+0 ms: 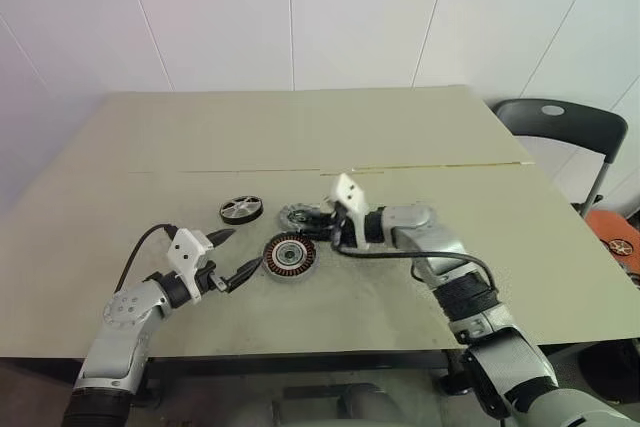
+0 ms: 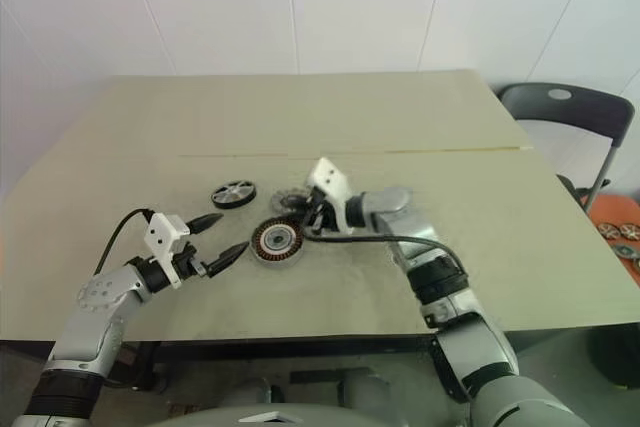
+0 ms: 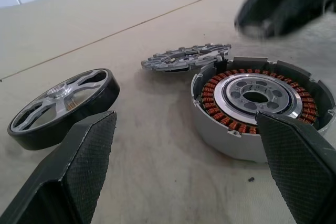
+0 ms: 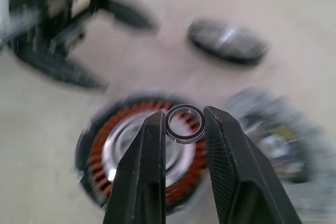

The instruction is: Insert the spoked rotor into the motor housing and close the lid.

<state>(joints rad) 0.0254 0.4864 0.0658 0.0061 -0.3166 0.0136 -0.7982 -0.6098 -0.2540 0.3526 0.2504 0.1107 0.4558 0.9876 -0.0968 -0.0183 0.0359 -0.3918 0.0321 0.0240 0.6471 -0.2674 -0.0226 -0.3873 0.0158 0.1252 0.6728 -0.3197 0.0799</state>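
Note:
The motor housing [image 1: 290, 257], with copper windings around a silvery centre, lies open on the table. The spoked rotor [image 1: 241, 209], a black wheel with silver spokes, lies behind it to the left. The grey ribbed lid [image 3: 184, 56] lies just behind the housing, partly hidden by my right gripper in the eye views. My right gripper [image 4: 184, 120] hangs above the housing, shut on a small metal ring [image 4: 185, 124]. My left gripper [image 1: 243, 250] is open just left of the housing, with nothing between its fingers [image 3: 79, 166].
The pale table [image 1: 330, 127] has free room behind and to both sides of the parts. A dark chair [image 1: 560, 127] stands off the table's right edge, with an orange object [image 1: 618, 237] below it.

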